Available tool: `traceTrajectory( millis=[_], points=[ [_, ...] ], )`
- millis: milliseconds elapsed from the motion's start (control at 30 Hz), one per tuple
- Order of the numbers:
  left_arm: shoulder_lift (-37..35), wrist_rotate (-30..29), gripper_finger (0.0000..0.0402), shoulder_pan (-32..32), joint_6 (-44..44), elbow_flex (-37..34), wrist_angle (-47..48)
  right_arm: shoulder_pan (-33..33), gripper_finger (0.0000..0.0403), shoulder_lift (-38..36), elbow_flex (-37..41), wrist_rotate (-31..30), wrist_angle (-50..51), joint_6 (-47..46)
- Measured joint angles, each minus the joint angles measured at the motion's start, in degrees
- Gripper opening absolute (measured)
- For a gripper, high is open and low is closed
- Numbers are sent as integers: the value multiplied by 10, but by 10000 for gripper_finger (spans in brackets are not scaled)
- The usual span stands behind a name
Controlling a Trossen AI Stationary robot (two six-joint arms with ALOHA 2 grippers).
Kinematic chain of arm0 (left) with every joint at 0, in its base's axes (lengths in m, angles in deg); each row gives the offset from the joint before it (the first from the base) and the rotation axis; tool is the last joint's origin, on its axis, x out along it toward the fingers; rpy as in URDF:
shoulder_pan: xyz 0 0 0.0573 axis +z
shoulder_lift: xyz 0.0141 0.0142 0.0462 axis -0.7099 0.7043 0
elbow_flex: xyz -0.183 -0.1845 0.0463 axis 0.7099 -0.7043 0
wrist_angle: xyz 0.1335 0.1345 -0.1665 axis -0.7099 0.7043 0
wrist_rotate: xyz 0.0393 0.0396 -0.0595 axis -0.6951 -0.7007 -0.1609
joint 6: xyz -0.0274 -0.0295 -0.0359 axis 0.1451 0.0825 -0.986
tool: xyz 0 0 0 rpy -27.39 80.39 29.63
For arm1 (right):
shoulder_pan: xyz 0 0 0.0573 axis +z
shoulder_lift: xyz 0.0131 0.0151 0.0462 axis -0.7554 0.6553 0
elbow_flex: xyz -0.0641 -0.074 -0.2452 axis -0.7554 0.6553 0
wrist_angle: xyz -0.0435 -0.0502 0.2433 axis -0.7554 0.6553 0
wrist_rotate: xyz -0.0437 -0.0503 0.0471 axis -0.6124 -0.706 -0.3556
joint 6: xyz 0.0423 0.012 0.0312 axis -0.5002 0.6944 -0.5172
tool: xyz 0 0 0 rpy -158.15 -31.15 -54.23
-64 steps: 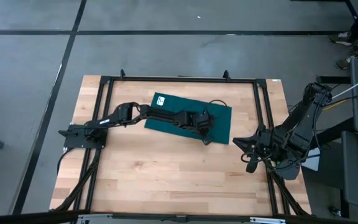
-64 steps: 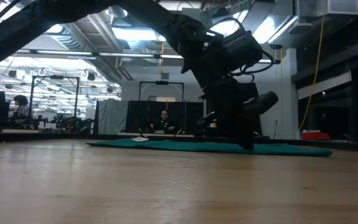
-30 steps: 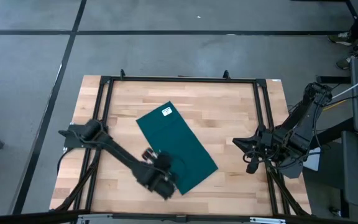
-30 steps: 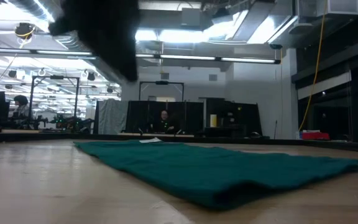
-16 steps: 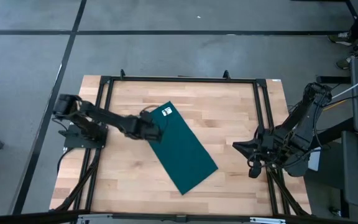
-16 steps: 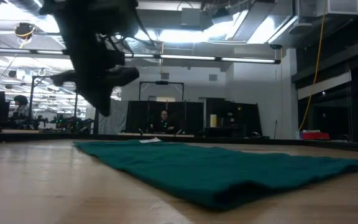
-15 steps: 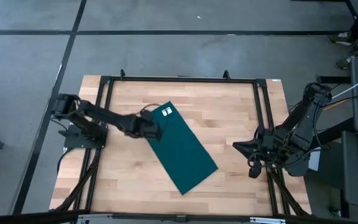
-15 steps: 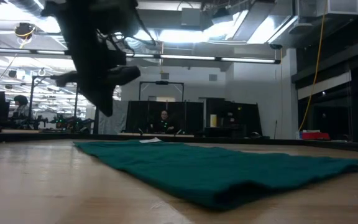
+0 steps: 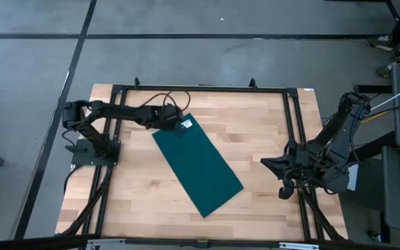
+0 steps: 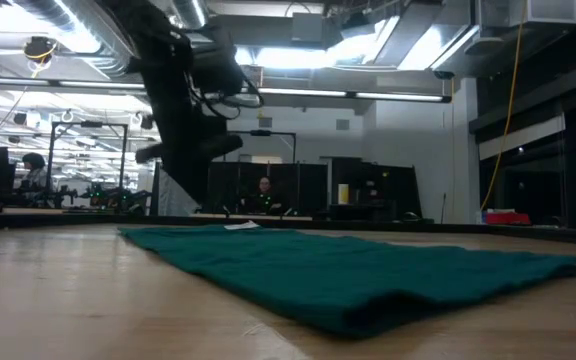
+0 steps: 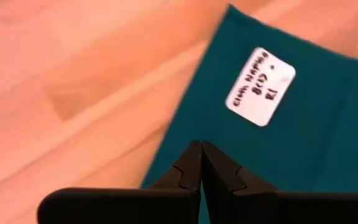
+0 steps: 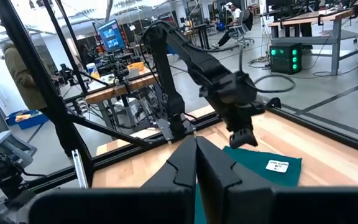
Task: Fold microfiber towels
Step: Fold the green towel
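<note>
The left end effector (image 9: 174, 122), fingers pressed together and empty, hovers over the white label (image 9: 185, 124) at the far corner of the teal microfiber towel (image 9: 198, 162), which lies flat and diagonal mid-tabletop (image 9: 269, 118). The right end effector (image 9: 283, 191), fingers together, waits at the right edge.

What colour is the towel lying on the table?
Plain dark teal-green towel; the high view shows it best.

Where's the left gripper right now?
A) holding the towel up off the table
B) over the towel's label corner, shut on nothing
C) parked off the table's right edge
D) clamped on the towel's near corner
B: the left gripper hovers shut by the white label, and the towel lies flat.
</note>
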Motion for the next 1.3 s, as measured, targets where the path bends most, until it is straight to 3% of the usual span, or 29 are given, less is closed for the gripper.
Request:
traceTrajectory(
  millis=[100, 267, 600, 1033, 1200, 1300],
  points=[
    [30, 36, 2, 11, 18, 0, -28, 0, 22, 0, 0, -3, -16, 15],
    [63, 44, 2, 4, 19, 0, -58, 7, 28, -2, 0, -6, -50, 47],
    [129, 75, 2, 13, 44, 18, -162, 38, 7, -2, 0, -50, -82, 84],
    [300, 129, 2, 56, 149, 245, -198, 48, 28, -9, 0, -99, -120, 142],
    [282, 143, 2, 48, 236, 261, -185, 38, 17, -9, 0, -78, -111, 139],
    [224, 167, 2, -2, 303, 244, -172, 29, 10, -9, 0, 0, -46, 72]
  ],
)
